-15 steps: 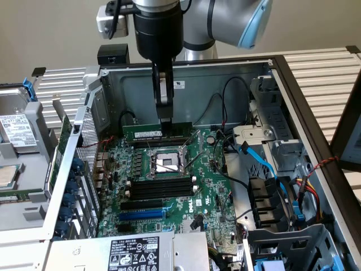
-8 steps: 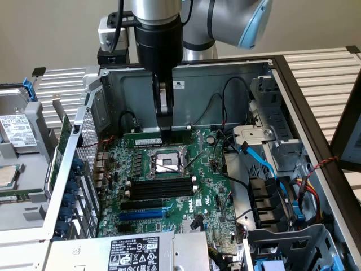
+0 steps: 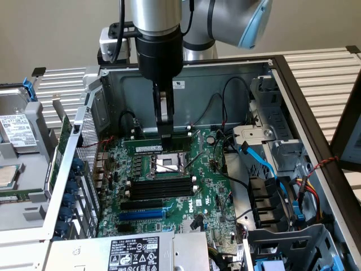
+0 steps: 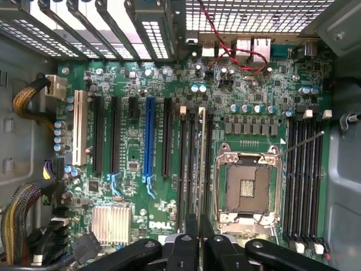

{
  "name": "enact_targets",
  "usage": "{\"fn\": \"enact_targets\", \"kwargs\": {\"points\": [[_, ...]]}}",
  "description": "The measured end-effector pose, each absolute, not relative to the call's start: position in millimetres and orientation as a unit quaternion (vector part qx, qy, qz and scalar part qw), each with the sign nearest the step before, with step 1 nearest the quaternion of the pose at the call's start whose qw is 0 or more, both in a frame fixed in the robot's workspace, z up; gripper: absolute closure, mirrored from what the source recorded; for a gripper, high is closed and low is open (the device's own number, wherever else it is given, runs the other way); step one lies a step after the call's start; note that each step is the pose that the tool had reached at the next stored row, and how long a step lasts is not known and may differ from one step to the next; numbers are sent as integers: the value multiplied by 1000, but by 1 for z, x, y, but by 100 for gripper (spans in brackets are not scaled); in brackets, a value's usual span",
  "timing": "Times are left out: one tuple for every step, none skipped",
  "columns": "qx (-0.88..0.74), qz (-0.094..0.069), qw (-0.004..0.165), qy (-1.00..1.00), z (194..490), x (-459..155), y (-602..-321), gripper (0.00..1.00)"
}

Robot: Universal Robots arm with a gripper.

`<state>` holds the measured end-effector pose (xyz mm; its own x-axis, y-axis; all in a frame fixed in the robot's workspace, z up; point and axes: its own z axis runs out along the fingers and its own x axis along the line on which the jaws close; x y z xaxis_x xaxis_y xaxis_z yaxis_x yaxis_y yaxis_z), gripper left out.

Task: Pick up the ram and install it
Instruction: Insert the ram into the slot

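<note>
Exterior view recorded the gripper (image 3: 164,131) hanging inside the open metal case (image 3: 225,79), its dark fingers pinching the upper edge of the ram (image 3: 152,148). The ram stood on edge, its long axis running between the exterior view's left and right, above the memory slots in front of the square steel CPU socket (image 3: 166,164). It was a thin, flat green board with a white label. Seen edge-on from the wrist, it lay parallel to the black memory slots (image 4: 302,180). Whether it was seated could not be determined.
</note>
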<state>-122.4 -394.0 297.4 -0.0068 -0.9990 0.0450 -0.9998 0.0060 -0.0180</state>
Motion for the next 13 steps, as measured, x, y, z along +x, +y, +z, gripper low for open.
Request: {"fn": "enact_targets", "kwargs": {"points": [[705, 22, 10, -709, 297, -122, -394, 87], [705, 22, 10, -709, 296, -122, -394, 87], [705, 23, 10, -709, 295, -123, -394, 87], [705, 24, 11, -709, 294, -123, -394, 87], [705, 25, 13, -709, 293, -123, -394, 87], [705, 26, 14, -709, 292, -123, -394, 87], [705, 27, 15, -709, 291, -123, -394, 87], [705, 28, 15, -709, 289, -123, -394, 87], [705, 28, 15, -709, 288, -123, -394, 87], [705, 28, 15, -709, 286, -123, -394, 87], [705, 28, 15, -709, 284, -123, -394, 87], [705, 28, 15, -709, 282, -123, -394, 87], [705, 28, 15, -709, 280, -123, -394, 87]]}}
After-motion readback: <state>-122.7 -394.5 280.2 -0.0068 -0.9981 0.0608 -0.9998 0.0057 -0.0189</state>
